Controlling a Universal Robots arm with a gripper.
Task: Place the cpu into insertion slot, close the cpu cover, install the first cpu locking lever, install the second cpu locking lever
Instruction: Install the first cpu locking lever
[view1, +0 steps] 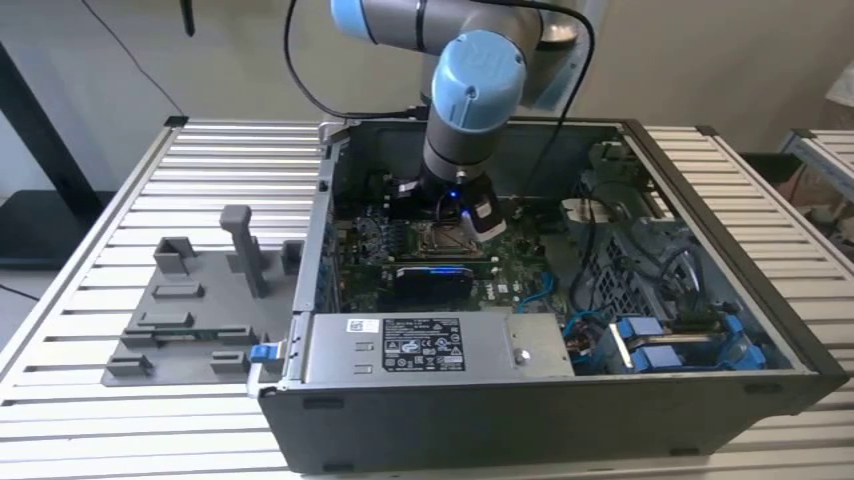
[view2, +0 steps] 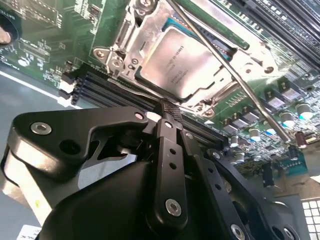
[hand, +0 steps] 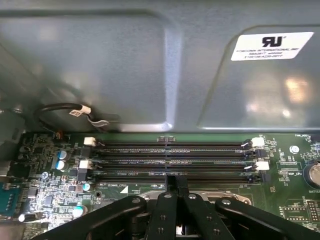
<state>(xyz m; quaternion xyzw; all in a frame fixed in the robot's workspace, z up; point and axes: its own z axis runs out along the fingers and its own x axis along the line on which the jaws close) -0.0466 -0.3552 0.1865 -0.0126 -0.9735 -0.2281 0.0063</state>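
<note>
1. While the arm (view1: 467, 90) reaches down into the open computer case (view1: 747, 300), its claw (view2: 167, 107) hangs just above the motherboard (view1: 501, 270), at the socket's edge beside the memory slots (hand: 170, 155).
2. Its 2 black fingers (view2: 170, 150) are pressed together at the tip with nothing between them, so the claw is clenched on nothing; the first wrist view shows the same closed tip (hand: 176, 182).
3. Seated in its slot, the cpu (view2: 175, 62) lies flat with its silver-grey top facing up.
4. Small dark print sits on the cpu's top, but it is too fine to read, and I leave it unread.
5. Being square, the cpu has no long axis; in the second wrist view its edges run parallel with the frame around it.
6. Around it the cpu cover (view2: 225, 52) lies down flat, its cut-out middle showing the chip.
7. A thin metal locking lever (view2: 235, 75) runs as a long straight rod across 1 side of the cover.
8. White stickers with dark print sit on the case wall (hand: 272, 46) in the first wrist view and on the grey power-supply box (view1: 420, 345) in the exterior view.
9. On the slatted tabletop (view1: 200, 160), at the exterior view's left, stands a grey fixture (view1: 200, 310) well apart from the socket.
</note>
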